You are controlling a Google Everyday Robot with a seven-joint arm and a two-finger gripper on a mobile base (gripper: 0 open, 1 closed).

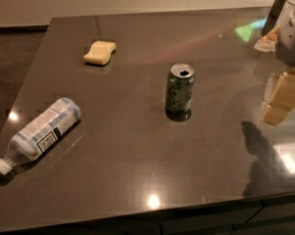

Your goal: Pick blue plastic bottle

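Note:
The blue plastic bottle (43, 130) lies on its side near the table's left front edge. It is clear, with a pale blue-and-white striped label and a black-and-white panel. Its small white cap (1, 165) points to the front left. My gripper (281, 99) hangs at the far right edge of the view, above the table. It is far to the right of the bottle and touches nothing. Its shadow falls on the table below it.
A green soda can (179, 89) stands upright mid-table, between the bottle and the gripper. A yellow sponge (100, 52) lies at the back left. The dark glossy table (137, 180) ends close in front. Some packaging (270, 35) sits at the back right.

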